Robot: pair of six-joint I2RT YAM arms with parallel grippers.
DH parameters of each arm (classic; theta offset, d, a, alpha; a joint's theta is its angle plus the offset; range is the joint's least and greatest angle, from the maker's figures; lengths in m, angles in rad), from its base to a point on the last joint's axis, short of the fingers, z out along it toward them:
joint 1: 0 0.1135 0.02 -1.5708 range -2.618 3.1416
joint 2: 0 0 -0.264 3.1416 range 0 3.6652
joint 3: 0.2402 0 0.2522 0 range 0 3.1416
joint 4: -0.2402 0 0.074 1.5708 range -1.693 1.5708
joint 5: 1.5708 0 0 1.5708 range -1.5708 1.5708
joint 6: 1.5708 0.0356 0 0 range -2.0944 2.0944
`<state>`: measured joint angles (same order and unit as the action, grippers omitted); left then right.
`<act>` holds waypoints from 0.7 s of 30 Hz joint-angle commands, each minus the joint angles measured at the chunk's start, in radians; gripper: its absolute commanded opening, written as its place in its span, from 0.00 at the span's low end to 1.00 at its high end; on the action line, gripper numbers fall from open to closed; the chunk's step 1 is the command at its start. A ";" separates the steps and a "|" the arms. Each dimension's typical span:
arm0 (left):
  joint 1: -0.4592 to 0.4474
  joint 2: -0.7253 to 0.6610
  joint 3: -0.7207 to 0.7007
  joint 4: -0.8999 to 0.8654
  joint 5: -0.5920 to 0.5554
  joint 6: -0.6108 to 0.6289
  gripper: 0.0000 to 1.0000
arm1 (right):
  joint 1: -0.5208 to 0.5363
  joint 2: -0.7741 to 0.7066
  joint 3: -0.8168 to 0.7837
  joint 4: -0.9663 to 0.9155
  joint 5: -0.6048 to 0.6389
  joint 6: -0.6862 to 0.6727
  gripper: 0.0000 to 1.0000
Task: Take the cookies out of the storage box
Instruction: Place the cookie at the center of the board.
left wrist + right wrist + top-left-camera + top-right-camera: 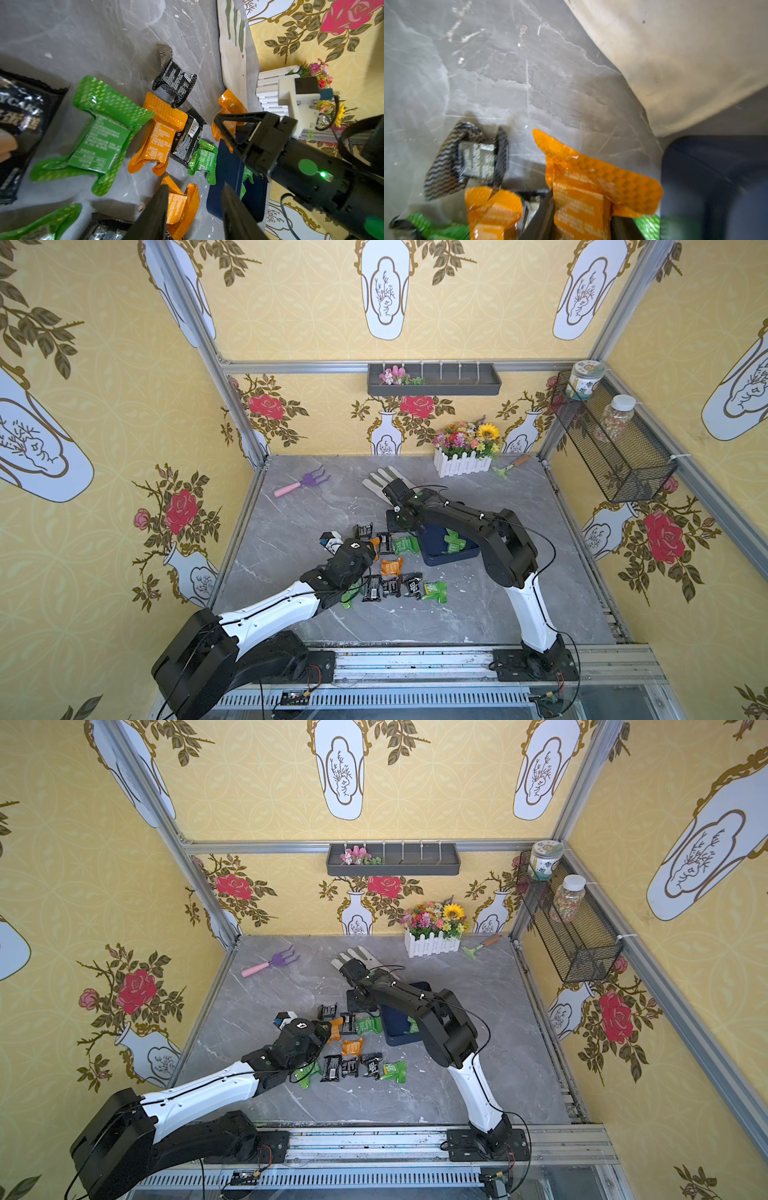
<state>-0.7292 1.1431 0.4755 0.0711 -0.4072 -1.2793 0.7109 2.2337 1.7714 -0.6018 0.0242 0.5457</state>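
Note:
The storage box (440,560) is a navy tray right of centre, with green cookies (455,541) still inside. Several green, orange and black cookies (392,566) lie scattered on the table left of it. My right gripper (583,209) is shut on an orange packet (591,187), just past the box's left rim. In the left wrist view that packet (228,106) hangs from the right gripper (232,126) above the table. My left gripper (195,187) is open, low among the loose packets, with an orange packet (180,203) lying beside one finger.
A white glove (388,483) lies just behind the box. A purple hand rake (301,483) is at the back left. A white picket planter (463,462) and a small trowel (509,466) stand at the back right. A wire basket (611,439) hangs on the right wall.

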 commanded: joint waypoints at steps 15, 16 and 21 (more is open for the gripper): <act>0.011 -0.047 0.026 -0.067 -0.014 0.087 0.46 | 0.013 -0.010 0.064 -0.025 0.057 0.007 0.56; 0.012 -0.038 0.036 -0.061 -0.006 0.102 0.46 | 0.015 -0.032 0.061 -0.026 0.058 0.002 0.55; 0.011 0.023 0.094 -0.019 0.047 0.179 0.48 | 0.008 -0.169 -0.009 -0.013 0.077 -0.018 0.55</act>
<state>-0.7185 1.1400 0.5472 0.0090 -0.4026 -1.1736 0.7242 2.1201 1.7943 -0.6235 0.0677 0.5453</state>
